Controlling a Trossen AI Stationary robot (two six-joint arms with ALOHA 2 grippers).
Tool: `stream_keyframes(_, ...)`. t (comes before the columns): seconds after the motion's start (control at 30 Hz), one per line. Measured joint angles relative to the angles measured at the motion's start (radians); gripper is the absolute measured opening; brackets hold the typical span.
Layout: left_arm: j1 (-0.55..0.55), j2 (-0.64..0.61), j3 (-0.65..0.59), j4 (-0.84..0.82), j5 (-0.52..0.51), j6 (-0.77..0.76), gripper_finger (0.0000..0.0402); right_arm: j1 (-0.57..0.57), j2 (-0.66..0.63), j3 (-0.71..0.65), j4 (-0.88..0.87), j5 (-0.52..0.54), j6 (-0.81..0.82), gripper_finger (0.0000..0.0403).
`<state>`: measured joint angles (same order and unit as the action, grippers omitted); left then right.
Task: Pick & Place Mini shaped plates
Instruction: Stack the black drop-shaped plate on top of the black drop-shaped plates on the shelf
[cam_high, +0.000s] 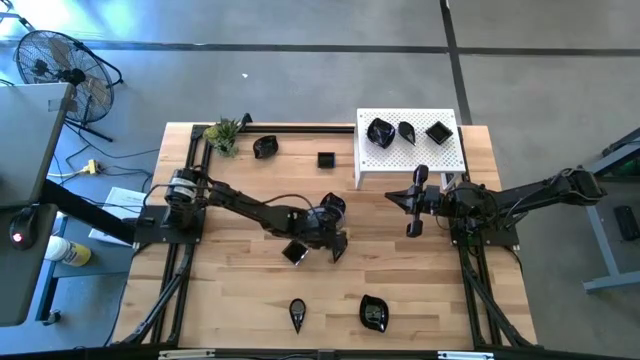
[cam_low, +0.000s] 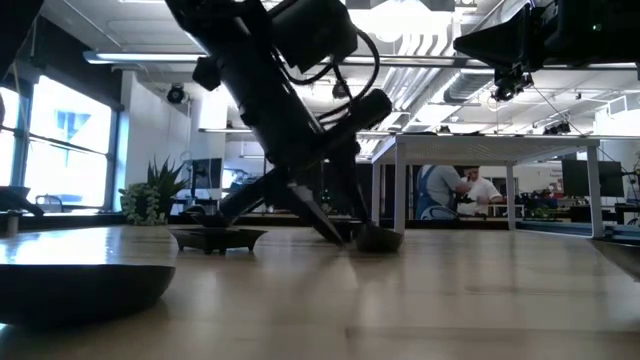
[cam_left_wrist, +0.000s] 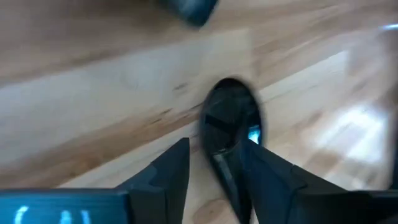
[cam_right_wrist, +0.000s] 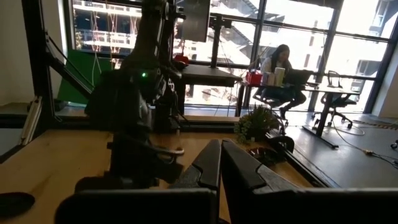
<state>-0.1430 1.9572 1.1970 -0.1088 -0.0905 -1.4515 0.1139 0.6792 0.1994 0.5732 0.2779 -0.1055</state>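
Step in hand: pickup. Left gripper fingers sit partly open astride a mini plate on the worktop; next, close and lift. Right gripper waits, fingers closed and empty, beside the white platform.

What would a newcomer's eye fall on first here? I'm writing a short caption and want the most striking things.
First, the left gripper at the table's middle, its fingers either side of a small black dish. Next, the white perforated platform at the far right, with three black dishes on top. The right gripper hangs beside the platform, fingers together.
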Motion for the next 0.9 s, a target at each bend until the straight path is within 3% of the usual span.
stream_keyframes(0.13, 0.015, -0.068, 0.001, -0.007, 0.003, 0.118, 0.0151, 0.0, 0.0, 0.0, -0.001, 0.0, 0.001, 0.0001)
stream_keyframes(0.27, 0.024, -0.139, 0.0, -0.019, 0.024, 0.38, 0.0142, 0.0, 0.0, 0.0, -0.026, 0.0, 0.035, 0.0002)
stream_keyframes(0.37, 0.016, -0.194, 0.002, -0.061, 0.0, 0.572, 0.0104, 0.0, 0.0, 0.0, -0.057, 0.0, 0.061, 0.0001)
stream_keyframes(0.5, 0.004, -0.213, -0.002, -0.065, -0.029, 0.805, 0.0022, 0.0, 0.0, 0.0, -0.091, 0.004, 0.103, 0.0002)
stream_keyframes(0.57, 0.0, -0.235, -0.036, -0.036, -0.028, 0.89, 0.001, 0.0, 0.003, 0.0, -0.096, 0.005, 0.124, 0.0002)
stream_keyframes(0.67, -0.001, -0.262, -0.123, 0.17, -0.016, 0.975, 0.0018, 0.0, 0.003, 0.0, -0.102, 0.005, 0.169, 0.0002)
stream_keyframes(0.9, 0.059, -0.318, -0.461, 0.691, 0.109, 1.033, 0.0004, 0.0, 0.015, 0.0, -0.137, 0.064, 0.316, 0.0003)
